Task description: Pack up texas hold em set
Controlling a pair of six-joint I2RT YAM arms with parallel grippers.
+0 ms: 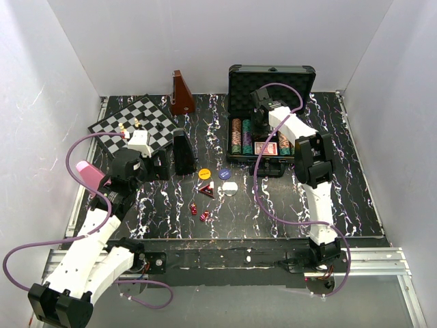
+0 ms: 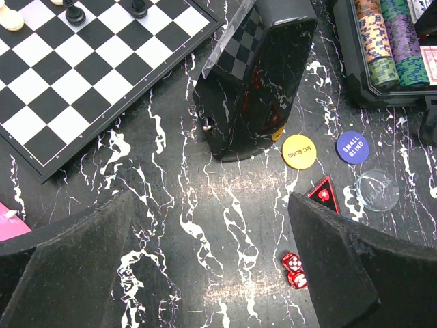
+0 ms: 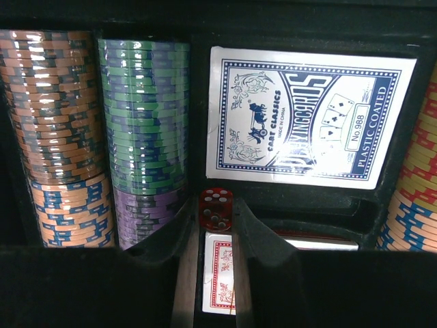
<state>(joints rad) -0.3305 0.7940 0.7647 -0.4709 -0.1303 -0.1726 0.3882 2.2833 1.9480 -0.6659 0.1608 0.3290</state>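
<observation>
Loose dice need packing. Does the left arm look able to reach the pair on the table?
Probably yes: the open left gripper hangs to the left of them, the dice beside one finger in its view, nothing covering them.

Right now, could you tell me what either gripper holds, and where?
The right gripper pinches a small red die by opposite faces; the left gripper holds nothing.

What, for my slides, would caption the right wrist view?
Right tool holds a red die over the red deck in the case, beside chip rows and a blue deck.
</observation>
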